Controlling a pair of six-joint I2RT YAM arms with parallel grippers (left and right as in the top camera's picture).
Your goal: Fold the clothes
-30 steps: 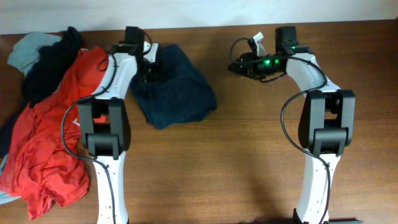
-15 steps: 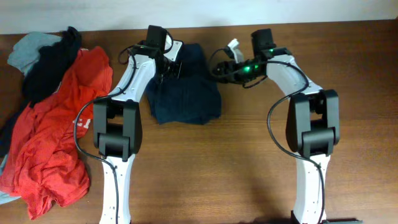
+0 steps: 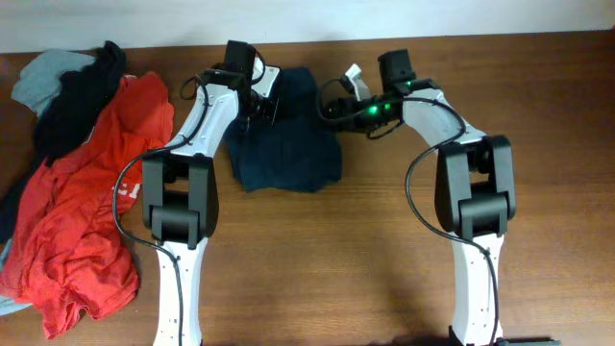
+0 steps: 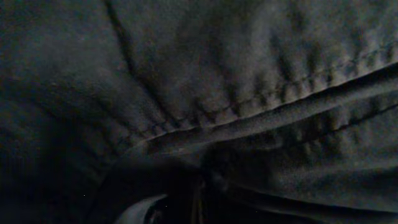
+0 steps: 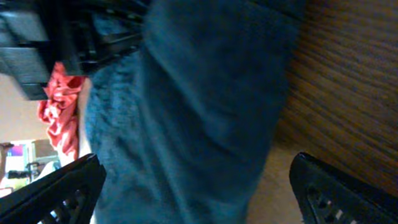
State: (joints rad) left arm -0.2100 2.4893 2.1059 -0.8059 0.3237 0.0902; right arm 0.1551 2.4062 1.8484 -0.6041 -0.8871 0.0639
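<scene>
One navy garment (image 3: 288,149) lies bunched on the table (image 3: 384,250) near its far edge. At its right side the right gripper (image 3: 332,108) is spread wide open. The left gripper (image 3: 258,91) is pressed into the fabric (jaws closed).

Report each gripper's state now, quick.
Left gripper: on the navy garment; closed.
Right gripper: open, garment fabric between its spread fingers.

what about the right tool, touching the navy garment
Cannot tell: right wrist view shows the navy garment inside the open right tool, no plain contact or gap.
</scene>
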